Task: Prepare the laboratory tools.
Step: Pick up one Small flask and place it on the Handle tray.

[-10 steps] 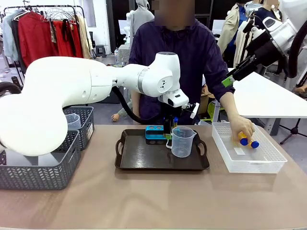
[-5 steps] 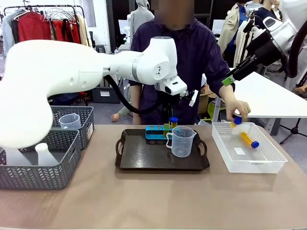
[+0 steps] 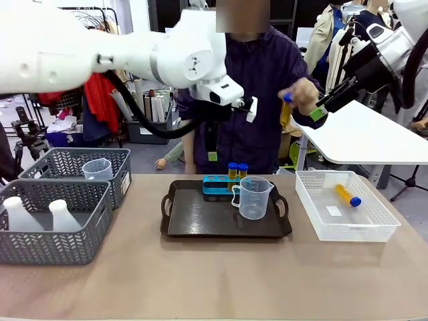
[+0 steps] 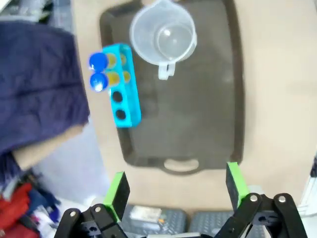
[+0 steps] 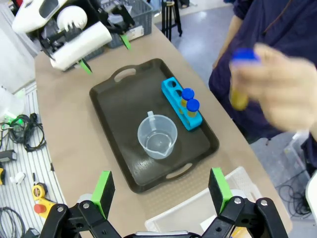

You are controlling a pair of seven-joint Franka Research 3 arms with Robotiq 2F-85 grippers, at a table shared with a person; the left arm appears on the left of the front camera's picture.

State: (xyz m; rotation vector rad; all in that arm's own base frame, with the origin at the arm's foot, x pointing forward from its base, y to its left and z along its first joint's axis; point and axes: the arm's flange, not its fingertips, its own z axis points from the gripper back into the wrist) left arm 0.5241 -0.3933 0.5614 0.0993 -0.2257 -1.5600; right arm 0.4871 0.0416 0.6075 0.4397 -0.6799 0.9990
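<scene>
Front view, near edge: two conical flasks [image 3: 20, 212] standing in the near grey mesh basket [image 3: 53, 251] at the desk's [image 3: 200, 287] left; second beaker [image 3: 99, 168] sitting in the basket behind.
Tray [image 3: 200, 217]: lying mid-desk, measuring beaker [image 3: 254, 197] standing on it, handle pointing left.
Rack [image 3: 214, 184]: sitting at the tray's far edge, just behind the beaker; two capped test tubes [image 3: 237, 170] standing in its right end, two holes gaping empty.
Lattice basket [image 3: 354, 234]: sitting right of the tray, one tube [image 3: 348, 195] lying inside.
Left claw [image 4: 176, 177]: hanging high over the tray, jaws spreading wide, gripping nothing.
Right claw [image 5: 161, 181]: hovering high at the right, jaws wide too, carrying nothing.
Person's hand [image 3: 302, 93]: holding another tube [image 3: 286, 110] up in the air, near the right claw.
Risk, handover: looking likely next; claw closing off-centre on a slim round tube could be letting it slip and drop, or pinching fingers.
Risk, racking: beaker crowding the rack, so an arm coming down could be clipping it or tipping the standing tubes.
</scene>
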